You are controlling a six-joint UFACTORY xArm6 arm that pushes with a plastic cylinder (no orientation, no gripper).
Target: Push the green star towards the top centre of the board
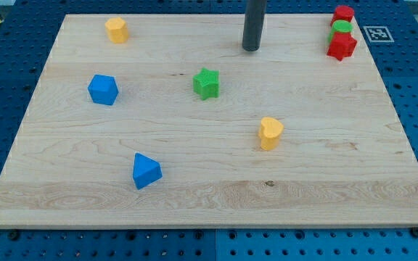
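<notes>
The green star (206, 83) lies on the wooden board (209, 196), a little above the middle. My tip (251, 48) is at the end of the dark rod coming down from the view's top. It stands up and to the right of the star, apart from it, near the board's top centre.
A yellow hexagon-like block (116, 30) sits top left. A blue block (103, 90) is at the left, a blue triangle (146, 171) lower left, a yellow heart (270, 133) right of centre. A red block (343, 13), a green round block (341, 29) and a red star (342, 46) cluster top right.
</notes>
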